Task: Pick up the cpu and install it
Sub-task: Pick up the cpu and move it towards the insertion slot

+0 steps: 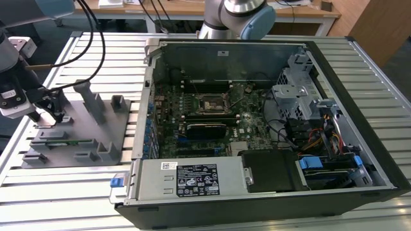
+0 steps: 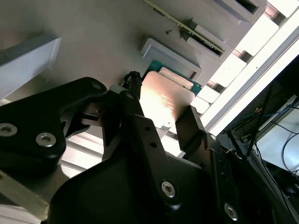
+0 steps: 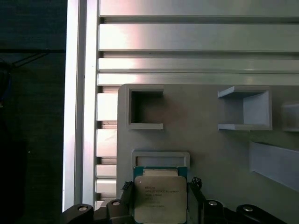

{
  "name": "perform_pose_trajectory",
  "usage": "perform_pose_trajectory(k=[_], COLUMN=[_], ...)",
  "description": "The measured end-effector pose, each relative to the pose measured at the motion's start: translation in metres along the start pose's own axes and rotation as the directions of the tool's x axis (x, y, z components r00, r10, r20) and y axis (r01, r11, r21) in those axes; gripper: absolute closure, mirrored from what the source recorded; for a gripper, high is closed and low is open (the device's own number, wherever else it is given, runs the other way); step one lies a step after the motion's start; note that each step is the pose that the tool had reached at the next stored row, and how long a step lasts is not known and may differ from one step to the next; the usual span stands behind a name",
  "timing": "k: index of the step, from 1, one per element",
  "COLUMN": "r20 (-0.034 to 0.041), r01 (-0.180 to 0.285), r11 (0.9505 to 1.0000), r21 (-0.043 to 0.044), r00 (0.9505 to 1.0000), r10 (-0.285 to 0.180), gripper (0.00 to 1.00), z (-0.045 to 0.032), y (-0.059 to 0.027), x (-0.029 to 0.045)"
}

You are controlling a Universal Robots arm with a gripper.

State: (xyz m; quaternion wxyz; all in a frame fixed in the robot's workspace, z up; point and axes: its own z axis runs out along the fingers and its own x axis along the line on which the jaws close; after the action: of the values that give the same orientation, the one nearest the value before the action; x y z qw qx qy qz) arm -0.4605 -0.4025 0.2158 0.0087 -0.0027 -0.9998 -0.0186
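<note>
Gripper (image 1: 46, 115): low over the grey tray (image 1: 83, 130) at the exterior view's left, beside the open case (image 1: 359, 96).
Jaws: narrowed to the cpu's two sides, and they look to be pinching it.
Cpu (image 3: 160, 198): silver top up, flat between the fingers (image 3: 127, 187), just beside a raised lip of the tray.
Socket (image 1: 211, 104): mid-board inside the case, well apart from the cpu.

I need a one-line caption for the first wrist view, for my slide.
Gripper positioned around the cpu, above the gray fixture plate.
</note>
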Motion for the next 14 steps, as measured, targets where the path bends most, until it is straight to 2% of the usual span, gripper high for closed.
perform_pose_trajectory(k=[14], r20=[0.0001], r01=[0.0], r11=[1.0], r21=[-0.0003], r00=[1.0], r10=[0.0], gripper=[0.46], z=[-0.0127], y=[0.0005], x=[0.0002])
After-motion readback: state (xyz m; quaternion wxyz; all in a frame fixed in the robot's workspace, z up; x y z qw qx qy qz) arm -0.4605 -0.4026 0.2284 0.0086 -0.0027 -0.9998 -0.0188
